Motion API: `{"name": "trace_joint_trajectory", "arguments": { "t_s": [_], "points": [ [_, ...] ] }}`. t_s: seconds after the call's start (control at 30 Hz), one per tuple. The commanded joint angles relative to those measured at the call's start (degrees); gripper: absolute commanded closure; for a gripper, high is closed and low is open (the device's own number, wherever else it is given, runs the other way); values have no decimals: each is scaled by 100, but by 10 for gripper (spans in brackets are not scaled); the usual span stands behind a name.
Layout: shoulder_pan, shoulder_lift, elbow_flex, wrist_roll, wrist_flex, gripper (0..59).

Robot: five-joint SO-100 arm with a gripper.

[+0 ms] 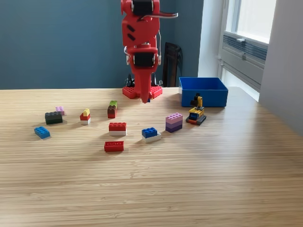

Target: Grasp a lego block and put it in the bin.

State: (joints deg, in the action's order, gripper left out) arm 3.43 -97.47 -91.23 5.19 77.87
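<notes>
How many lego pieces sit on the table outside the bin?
10: light blue block, dark block, pink, yellow-topped stack, green-brown stack, red-on-white, flat red, blue-on-white, purple stack, yellow vehicle. Bin contents hidden.

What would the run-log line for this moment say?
arm: red gripper pointing down above table, small piece held | bin: blue, contents not visible | lego blocks: scattered on table | stage: piece grasped

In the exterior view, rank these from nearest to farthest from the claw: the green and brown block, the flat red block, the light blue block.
From the claw:
1. Green and brown block, just to its left in the exterior view.
2. Flat red block, nearer the camera, front centre.
3. Light blue block, far left.
</notes>
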Motion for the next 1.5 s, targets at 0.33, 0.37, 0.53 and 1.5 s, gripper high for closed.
{"name": "trace_joint_trajectory", "arguments": {
  "t_s": [0.33,0.37,0.53,1.5],
  "points": [
    [3533,-193,431,281,686,586],
    [3788,-193,369,255,712,586],
    [4948,-193,53,141,765,586],
    [6627,-193,-360,79,765,319]
  ]
}}
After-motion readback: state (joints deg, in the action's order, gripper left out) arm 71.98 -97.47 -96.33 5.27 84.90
